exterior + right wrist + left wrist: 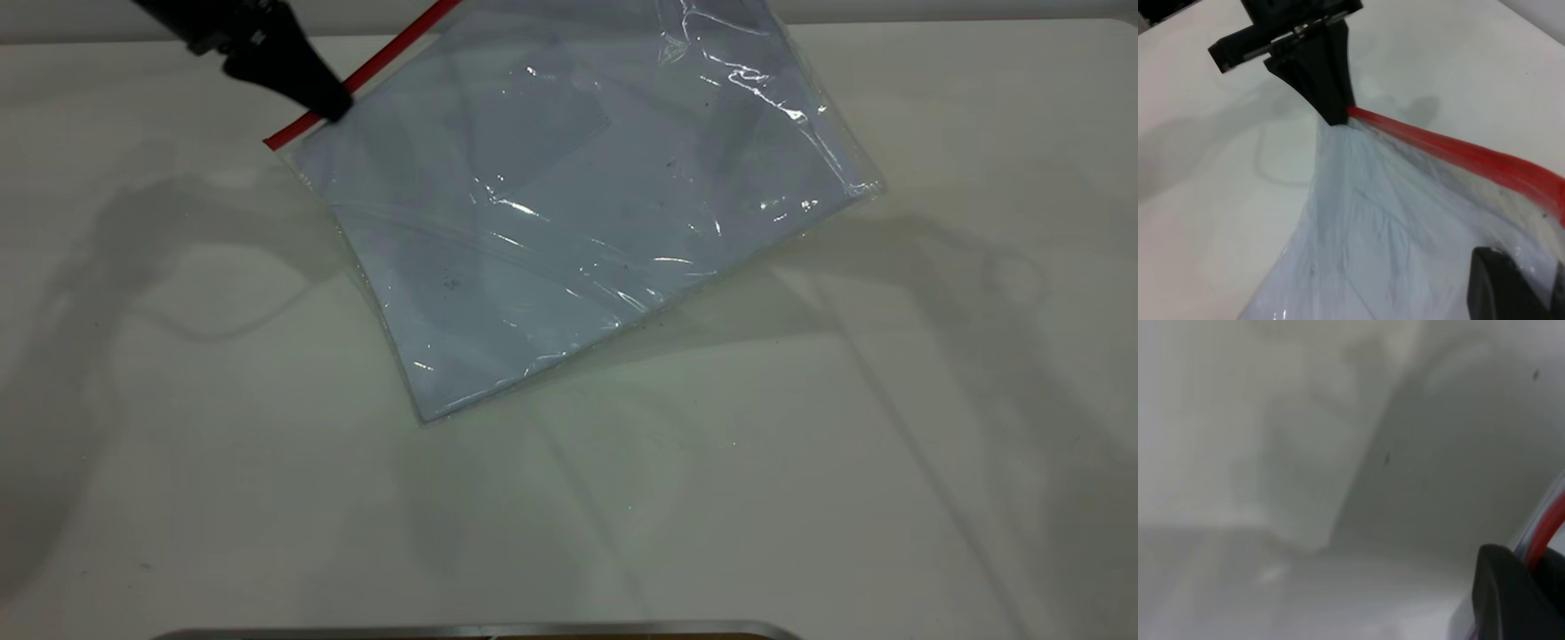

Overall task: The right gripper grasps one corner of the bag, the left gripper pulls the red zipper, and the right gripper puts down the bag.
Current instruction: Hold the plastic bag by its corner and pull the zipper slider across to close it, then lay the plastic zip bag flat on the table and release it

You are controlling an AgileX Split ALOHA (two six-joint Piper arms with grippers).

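Note:
The bag point(569, 204), clear plastic with pale sheets inside, hangs tilted above the table, its lowest corner near the surface. The red zipper point(391, 49) runs up along its top-left edge and out of the exterior view. My left gripper point(331, 108) is shut on the red zipper a little above the strip's lower end; in its wrist view the red zipper point(1546, 533) passes between its black fingers point(1501, 593). My right gripper point(1538, 287) is outside the exterior view. In its wrist view it is shut on the bag point(1371, 240) just under the red zipper point(1458, 150), with the left gripper point(1335, 117) farther along the strip.
A white table point(800, 444) lies under the bag, crossed by the arms' shadows. A metal edge point(480, 629) shows at the near side of the exterior view.

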